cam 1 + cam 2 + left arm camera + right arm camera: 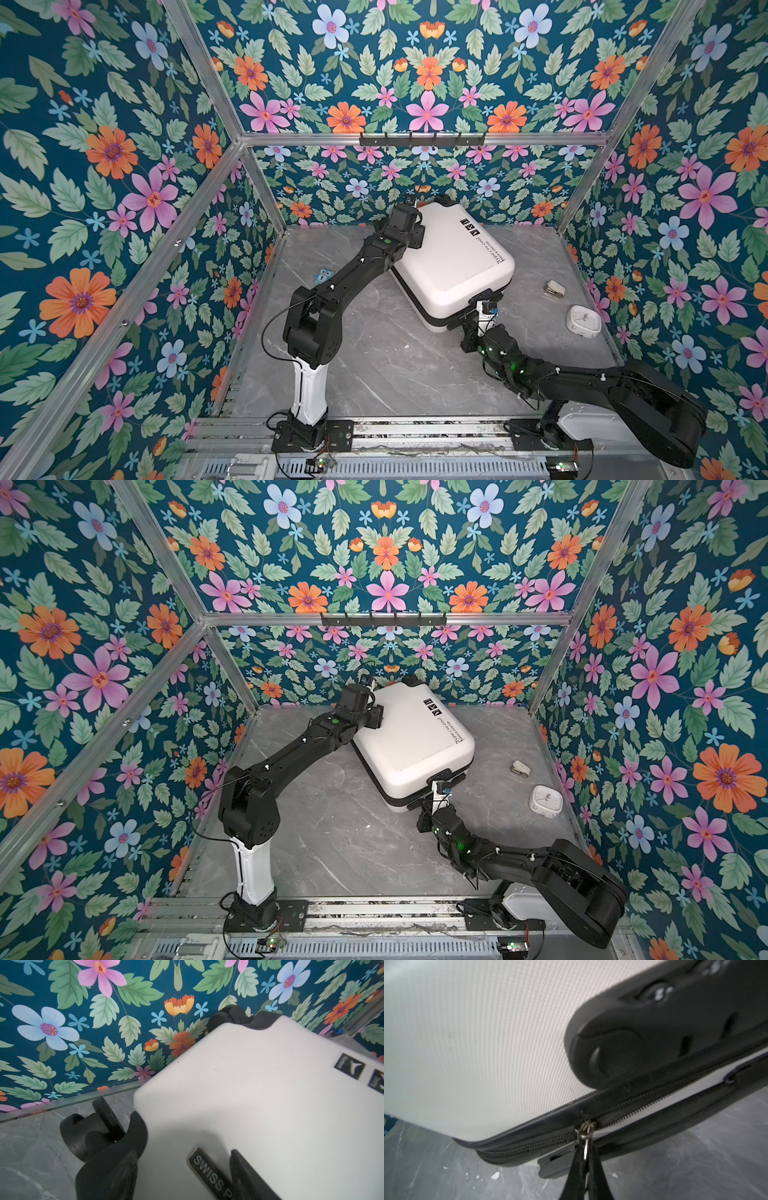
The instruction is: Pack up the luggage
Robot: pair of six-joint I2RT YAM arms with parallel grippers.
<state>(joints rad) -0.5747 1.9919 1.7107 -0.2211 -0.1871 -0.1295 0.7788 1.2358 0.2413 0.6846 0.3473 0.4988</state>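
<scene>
the luggage (451,266) lies closed on the table (374,374) near the back wall, so filling looks done and zipping is left. the left gripper (181,1153), jaws apart, sits over a wheel corner. the right gripper (586,1169) is pinched on the zipper pull (586,1147), and the track beyond it gapes. the contents and far side are hidden. a white clock (584,319) sits outside.

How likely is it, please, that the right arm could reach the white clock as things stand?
Probably not yet: its pincer is shut on the zipper pull of the luggage. The white clock sits nearby, only bare table between.
</scene>
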